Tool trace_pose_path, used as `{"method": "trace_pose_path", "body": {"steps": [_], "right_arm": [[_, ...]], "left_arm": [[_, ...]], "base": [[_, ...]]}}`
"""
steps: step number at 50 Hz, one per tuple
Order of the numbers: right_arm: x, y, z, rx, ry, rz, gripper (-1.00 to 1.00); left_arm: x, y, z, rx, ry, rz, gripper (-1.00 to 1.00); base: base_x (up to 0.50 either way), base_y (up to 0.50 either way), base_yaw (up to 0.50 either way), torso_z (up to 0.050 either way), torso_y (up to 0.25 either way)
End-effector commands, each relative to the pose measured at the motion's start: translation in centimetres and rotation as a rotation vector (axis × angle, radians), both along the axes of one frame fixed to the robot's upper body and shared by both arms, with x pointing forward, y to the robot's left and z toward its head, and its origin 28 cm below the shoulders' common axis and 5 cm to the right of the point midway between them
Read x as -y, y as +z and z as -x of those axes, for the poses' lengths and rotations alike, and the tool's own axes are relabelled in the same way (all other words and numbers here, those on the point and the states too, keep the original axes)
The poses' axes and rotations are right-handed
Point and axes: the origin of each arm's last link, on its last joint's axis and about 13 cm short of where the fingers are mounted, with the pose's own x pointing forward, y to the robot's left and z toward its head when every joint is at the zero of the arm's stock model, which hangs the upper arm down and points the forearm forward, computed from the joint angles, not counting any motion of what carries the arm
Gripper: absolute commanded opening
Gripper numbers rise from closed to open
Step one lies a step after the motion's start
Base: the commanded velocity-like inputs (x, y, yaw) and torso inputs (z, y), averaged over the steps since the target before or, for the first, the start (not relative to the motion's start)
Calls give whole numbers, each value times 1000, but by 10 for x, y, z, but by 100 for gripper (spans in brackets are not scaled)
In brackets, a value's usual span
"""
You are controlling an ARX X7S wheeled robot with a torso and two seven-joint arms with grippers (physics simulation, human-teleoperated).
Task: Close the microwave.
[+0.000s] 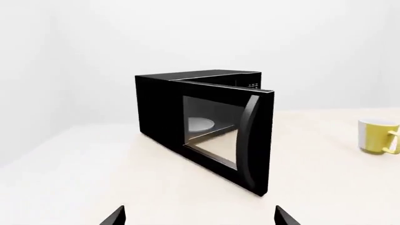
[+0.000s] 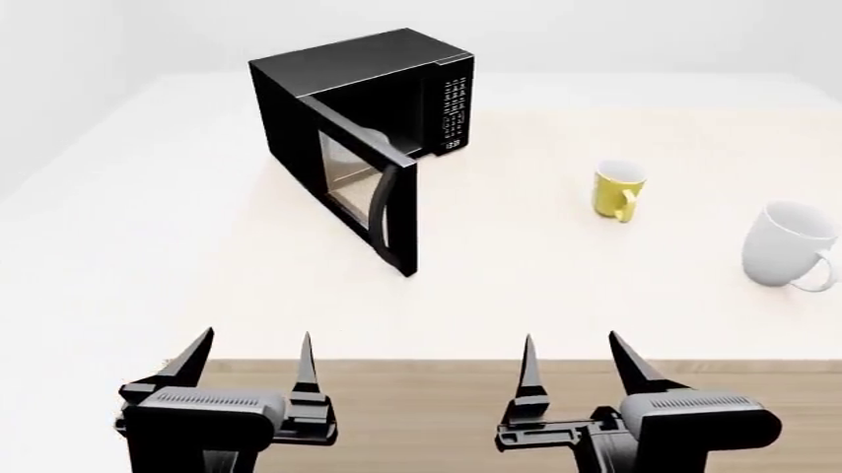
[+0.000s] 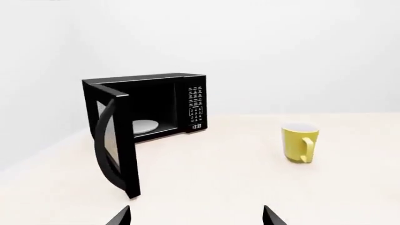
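Observation:
The black microwave [image 2: 349,74] stands at the far left of the table with its windowed door [image 2: 369,192] swung wide open toward me, curved handle on the door's free edge. Its black keypad [image 2: 453,110] faces right. It also shows in the left wrist view [image 1: 162,108] and the right wrist view [image 3: 156,101], with the white turntable plate [image 3: 145,125] inside. My left gripper [image 2: 250,357] and right gripper [image 2: 575,357] are both open and empty, held side by side over the table's near edge, well short of the door.
A yellow mug [image 2: 616,189] stands right of the microwave, also in the right wrist view [image 3: 299,142] and the left wrist view [image 1: 379,136]. A white mug [image 2: 790,244] stands at the far right. The pale table [image 2: 526,286] ends in a wooden front edge [image 2: 421,367].

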Motion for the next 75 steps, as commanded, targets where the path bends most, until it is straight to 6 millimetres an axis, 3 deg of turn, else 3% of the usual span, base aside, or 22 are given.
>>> {"method": "trace_pose_path", "body": {"steps": [1, 18, 36, 43, 68, 75], "right_arm": [[0, 1, 1, 2, 0, -1, 100], [1, 6, 3, 27, 16, -61, 100], [2, 7, 4, 42, 17, -54, 100], [2, 8, 5, 54, 20, -56, 100], [1, 7, 4, 47, 13, -40, 100], [1, 8, 4, 56, 4, -18, 100]], "left_arm": [[0, 1, 1, 2, -2, 2, 100], [0, 4, 3, 13, -11, 4, 100], [0, 5, 4, 20, -8, 7, 100], [0, 6, 4, 21, -9, 7, 100], [0, 6, 4, 19, -12, 8, 100], [0, 6, 4, 20, -10, 8, 100]], "base": [[0, 500, 0, 0, 0], [0, 0, 0, 0, 0], [484, 0, 0, 0, 0], [28, 11, 0, 0, 0], [22, 498, 0, 0, 0], [0, 84, 0, 0, 0]]}}
